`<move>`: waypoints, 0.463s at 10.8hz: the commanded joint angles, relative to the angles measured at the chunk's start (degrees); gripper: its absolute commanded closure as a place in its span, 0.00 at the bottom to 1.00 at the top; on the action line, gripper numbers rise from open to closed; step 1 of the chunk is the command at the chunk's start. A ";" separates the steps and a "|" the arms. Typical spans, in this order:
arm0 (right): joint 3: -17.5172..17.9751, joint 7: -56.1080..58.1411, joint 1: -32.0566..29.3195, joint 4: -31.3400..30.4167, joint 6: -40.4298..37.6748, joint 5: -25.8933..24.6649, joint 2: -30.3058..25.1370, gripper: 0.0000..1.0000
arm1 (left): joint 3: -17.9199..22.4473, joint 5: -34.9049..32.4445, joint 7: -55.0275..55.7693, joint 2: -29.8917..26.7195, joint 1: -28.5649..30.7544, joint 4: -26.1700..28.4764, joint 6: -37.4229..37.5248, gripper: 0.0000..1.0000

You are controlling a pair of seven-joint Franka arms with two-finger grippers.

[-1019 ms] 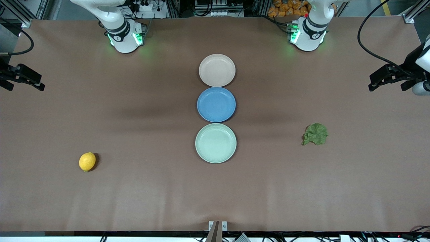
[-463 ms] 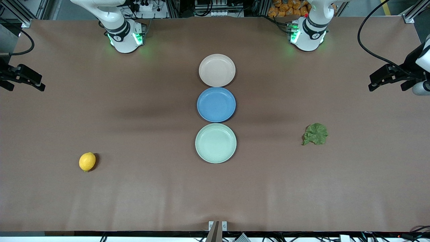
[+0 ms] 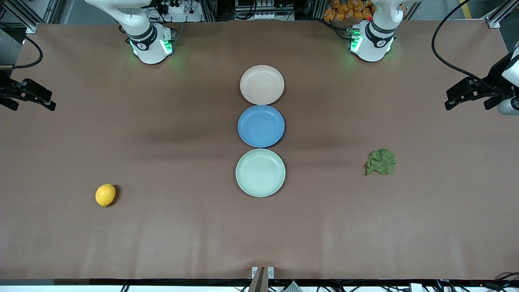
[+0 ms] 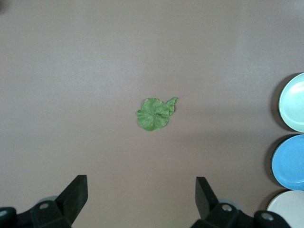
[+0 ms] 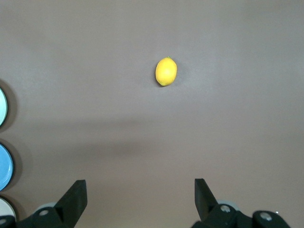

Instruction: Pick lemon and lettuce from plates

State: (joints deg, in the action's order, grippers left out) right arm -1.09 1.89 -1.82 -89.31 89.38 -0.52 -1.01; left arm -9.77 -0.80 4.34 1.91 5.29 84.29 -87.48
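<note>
The yellow lemon [image 3: 105, 195] lies on the bare table toward the right arm's end, also in the right wrist view [image 5: 166, 71]. The dark green lettuce [image 3: 380, 162] lies on the bare table toward the left arm's end, also in the left wrist view [image 4: 156, 114]. The beige-pink plate [image 3: 262, 84] and the mint green plate [image 3: 260, 172] stand empty in the table's middle. My right gripper [image 3: 50, 101] [image 5: 140, 192] hangs open and empty over its end of the table. My left gripper [image 3: 449, 99] [image 4: 141, 190] hangs open and empty over its own end.
An empty blue plate [image 3: 261, 126] sits between the two task plates, in one row. A black cable [image 3: 440, 48] loops over the table near the left gripper. The brown table [image 3: 182, 235] stretches around the plates.
The right gripper has crept very slightly toward the table's middle. Nothing else has moved.
</note>
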 commanded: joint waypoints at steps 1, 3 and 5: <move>0.21 -0.31 -0.20 -0.42 0.45 -0.62 -0.30 0.00 | 0.36 0.45 -0.74 -0.77 -0.20 -0.62 2.05 0.00; 0.21 -0.31 -0.20 -0.42 0.44 -0.62 -0.30 0.00 | 0.36 0.45 -0.65 -0.77 -0.20 -0.62 2.22 0.00; 0.21 -0.31 -0.11 -0.51 0.45 -0.62 -0.30 0.00 | 0.36 0.71 -0.65 -0.77 -0.11 -0.62 2.23 0.00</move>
State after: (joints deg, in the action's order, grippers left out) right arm -1.09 1.89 -1.83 -89.36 89.44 -0.52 -1.01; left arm -9.77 -0.80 4.34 1.72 5.29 84.09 -86.41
